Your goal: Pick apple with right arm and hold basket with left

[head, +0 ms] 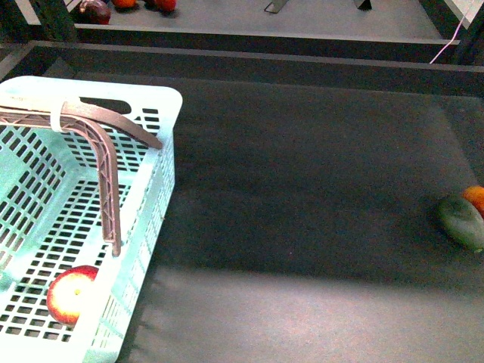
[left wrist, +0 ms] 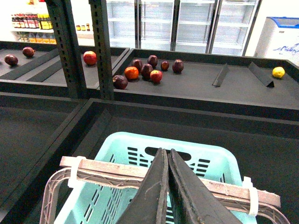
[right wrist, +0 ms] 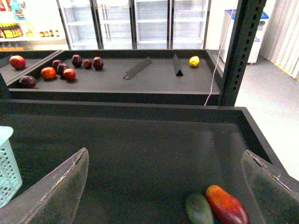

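Note:
The red apple with a yellowish patch lies inside the light teal basket at the near left of the dark shelf. The basket's brown handle arches over it. Neither gripper shows in the front view. In the left wrist view my left gripper is shut, its flat fingers pressed together just above the handle bar that crosses the basket. In the right wrist view my right gripper is open and empty over bare shelf, far from the apple. The apple is out of both wrist views.
An oblong green fruit and a small orange fruit lie at the shelf's right edge; they also show in the right wrist view. A raised rim bounds the shelf at the back. Several fruits lie on the far shelf.

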